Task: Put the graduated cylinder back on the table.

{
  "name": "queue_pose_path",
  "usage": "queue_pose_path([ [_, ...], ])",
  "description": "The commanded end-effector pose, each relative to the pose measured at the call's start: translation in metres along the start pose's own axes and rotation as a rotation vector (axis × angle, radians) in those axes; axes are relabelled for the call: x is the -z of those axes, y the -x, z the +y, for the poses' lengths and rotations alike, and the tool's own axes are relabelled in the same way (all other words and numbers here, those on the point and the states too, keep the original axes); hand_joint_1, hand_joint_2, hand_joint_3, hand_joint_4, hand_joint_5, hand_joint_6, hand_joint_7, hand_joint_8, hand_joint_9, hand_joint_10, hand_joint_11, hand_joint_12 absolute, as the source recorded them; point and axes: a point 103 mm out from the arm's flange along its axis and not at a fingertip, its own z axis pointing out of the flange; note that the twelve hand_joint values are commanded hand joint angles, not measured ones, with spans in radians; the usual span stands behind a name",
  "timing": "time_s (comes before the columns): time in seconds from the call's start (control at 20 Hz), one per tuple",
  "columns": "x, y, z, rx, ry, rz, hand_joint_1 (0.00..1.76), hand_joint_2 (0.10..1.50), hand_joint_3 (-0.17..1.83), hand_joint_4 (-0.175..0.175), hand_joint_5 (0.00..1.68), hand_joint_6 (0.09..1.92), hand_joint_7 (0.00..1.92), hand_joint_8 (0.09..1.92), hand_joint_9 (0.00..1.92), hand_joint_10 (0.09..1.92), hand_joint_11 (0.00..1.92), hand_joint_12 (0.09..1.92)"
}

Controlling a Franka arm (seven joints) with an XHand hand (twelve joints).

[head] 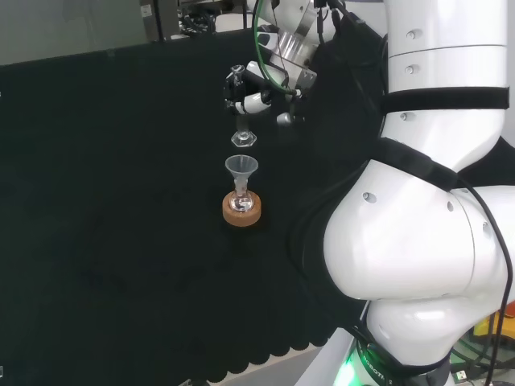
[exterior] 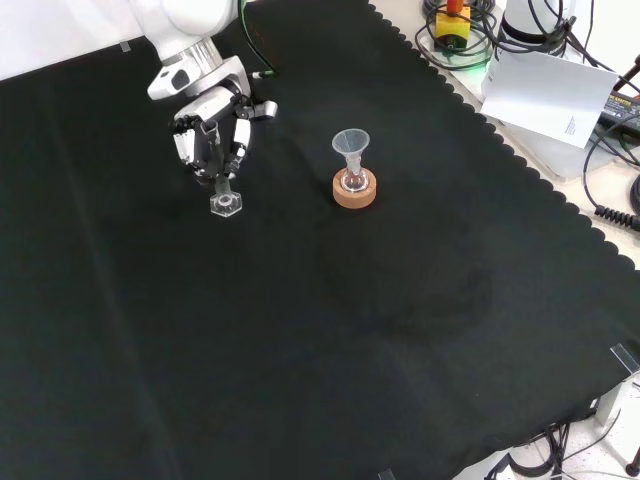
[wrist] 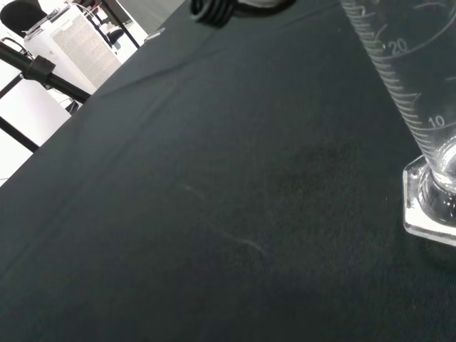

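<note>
The clear glass graduated cylinder (exterior: 225, 196) stands upright, its six-sided foot (head: 244, 139) at or just above the black cloth; I cannot tell if it touches. The black and white hand (exterior: 212, 135) comes down from above with its fingers curled round the cylinder's upper part (head: 240, 100). In the wrist view the cylinder's marked wall (wrist: 399, 68) and its foot (wrist: 427, 210) are close and large, with a black finger part (wrist: 212, 10) above.
A small flask with a clear funnel (exterior: 351, 146) in its neck sits on a cork ring (exterior: 355, 190), to the right of the cylinder in the front view. The cloth's scalloped edge (exterior: 520, 165) runs along the right, with cables and paper beyond.
</note>
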Motion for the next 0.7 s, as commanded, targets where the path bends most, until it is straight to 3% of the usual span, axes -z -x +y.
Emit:
queue_pose_path([
  [0.05, -0.006, -0.001, 0.000, -0.008, -0.026, 0.019, 1.12, 1.17, 0.04, -0.168, 0.85, 1.21, 0.85, 0.56, 1.23, 0.09, 1.05, 0.92],
  [0.35, -0.002, -0.001, 0.000, -0.024, -0.047, 0.012, 1.08, 1.18, 0.00, -0.070, 0.86, 1.18, 0.75, 0.62, 1.19, 0.09, 0.92, 1.03],
  [0.5, 0.003, -0.002, 0.001, -0.030, -0.045, 0.011, 1.07, 1.13, -0.04, -0.049, 0.79, 0.84, 0.71, 0.60, 1.14, 0.09, 0.84, 1.07],
  [0.7, 0.009, -0.002, 0.002, -0.044, -0.043, 0.019, 1.02, 1.12, -0.17, -0.037, 0.68, 0.70, 0.60, 0.60, 1.03, 0.09, 0.65, 1.18],
])
